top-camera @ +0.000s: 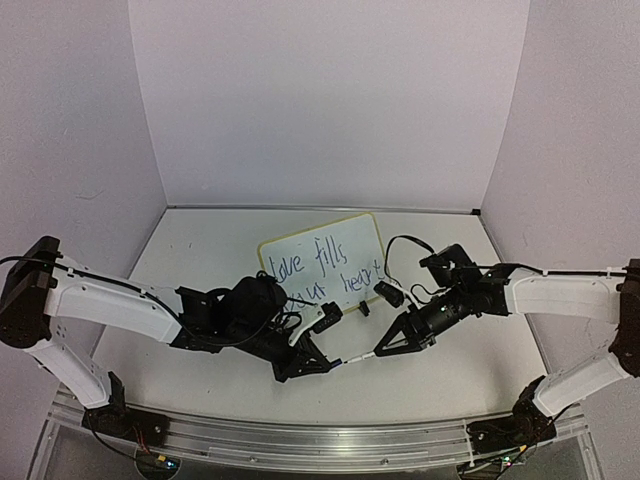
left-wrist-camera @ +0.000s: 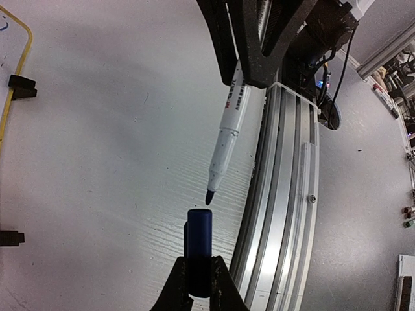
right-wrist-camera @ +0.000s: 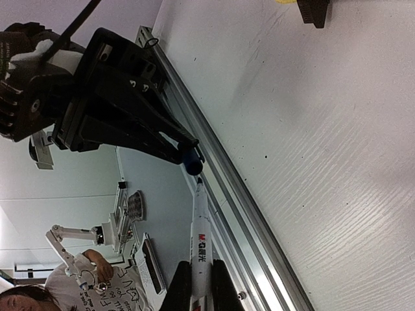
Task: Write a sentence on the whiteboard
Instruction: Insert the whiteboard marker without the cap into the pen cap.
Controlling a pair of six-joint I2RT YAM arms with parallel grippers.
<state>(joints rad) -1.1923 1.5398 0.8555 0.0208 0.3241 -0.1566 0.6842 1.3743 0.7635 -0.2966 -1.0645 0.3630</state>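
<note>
The whiteboard (top-camera: 352, 234) lies mid-table, and the blue sentence (top-camera: 325, 272) on it fills two lines. In front of it my two grippers face each other, tip to tip. My left gripper (top-camera: 322, 364) (left-wrist-camera: 199, 285) is shut on a dark blue marker cap (left-wrist-camera: 199, 246) (right-wrist-camera: 192, 162). My right gripper (top-camera: 383, 349) (right-wrist-camera: 201, 288) is shut on the white marker (left-wrist-camera: 228, 129) (right-wrist-camera: 201, 240). The marker's blue tip (left-wrist-camera: 209, 196) points at the cap's open end, a small gap away. The board's yellow rim (left-wrist-camera: 24, 45) shows at the left wrist view's edge.
An aluminium rail (top-camera: 320, 432) (left-wrist-camera: 285, 194) runs along the table's near edge, right beside both grippers. Two black clip feet (left-wrist-camera: 19, 87) (left-wrist-camera: 10, 238) stand at the board's edge. A black cable (top-camera: 400, 245) loops over the right arm. Walls close the back and sides.
</note>
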